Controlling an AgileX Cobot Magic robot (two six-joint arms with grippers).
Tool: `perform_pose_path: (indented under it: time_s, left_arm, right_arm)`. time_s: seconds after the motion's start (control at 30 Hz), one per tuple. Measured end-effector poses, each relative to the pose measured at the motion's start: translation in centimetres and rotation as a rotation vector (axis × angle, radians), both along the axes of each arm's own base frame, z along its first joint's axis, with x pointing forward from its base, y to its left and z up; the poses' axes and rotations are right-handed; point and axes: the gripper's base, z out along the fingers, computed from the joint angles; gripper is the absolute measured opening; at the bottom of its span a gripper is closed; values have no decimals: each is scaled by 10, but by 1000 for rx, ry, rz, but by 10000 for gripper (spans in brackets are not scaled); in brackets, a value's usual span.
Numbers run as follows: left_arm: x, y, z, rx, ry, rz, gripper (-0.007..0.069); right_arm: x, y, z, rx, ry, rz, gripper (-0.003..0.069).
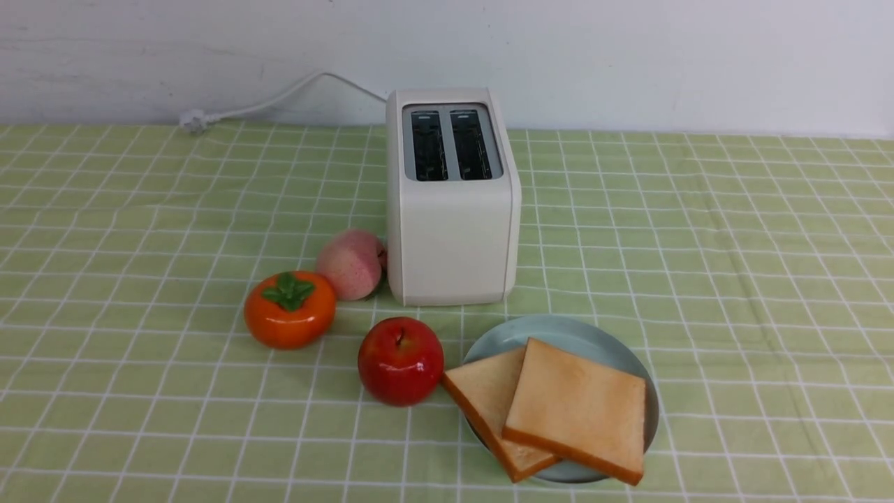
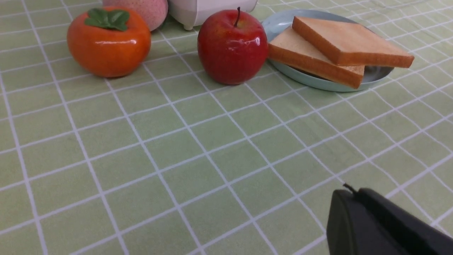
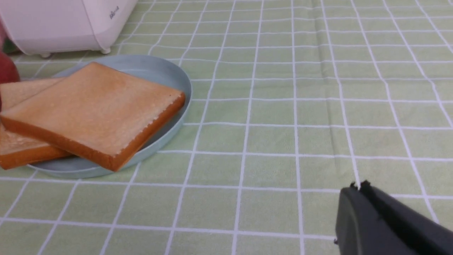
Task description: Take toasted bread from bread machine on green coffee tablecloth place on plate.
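Observation:
Two slices of toasted bread lie overlapped on the plate point(image 1: 599, 342): the upper slice point(image 1: 576, 405) rests on the lower slice point(image 1: 485, 398). They also show in the left wrist view point(image 2: 348, 42) and the right wrist view point(image 3: 93, 109). The bread machine point(image 1: 452, 202) stands behind the plate, both slots dark and empty. The green coffee tablecloth point(image 1: 733, 279) covers the table. My left gripper point(image 2: 352, 193) is shut, empty, low over the cloth in front of the fruit. My right gripper point(image 3: 357, 187) is shut, empty, over the cloth to the right of the plate point(image 3: 177, 81). Neither gripper shows in the front view.
A red apple point(image 1: 400, 360) sits just left of the plate. An orange persimmon point(image 1: 289, 309) and a pink peach point(image 1: 351, 264) sit left of the bread machine. Its white cord point(image 1: 279, 98) runs along the back wall.

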Motion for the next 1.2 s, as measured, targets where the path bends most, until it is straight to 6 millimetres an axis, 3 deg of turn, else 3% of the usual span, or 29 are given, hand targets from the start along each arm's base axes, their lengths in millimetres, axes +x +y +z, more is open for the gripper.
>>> perform_pose_path:
  time_s: [1.2]
  left_arm:
    - [0,1,-4,-17,44,36,-2]
  right_arm:
    - [0,0,0,3,2,-6,4]
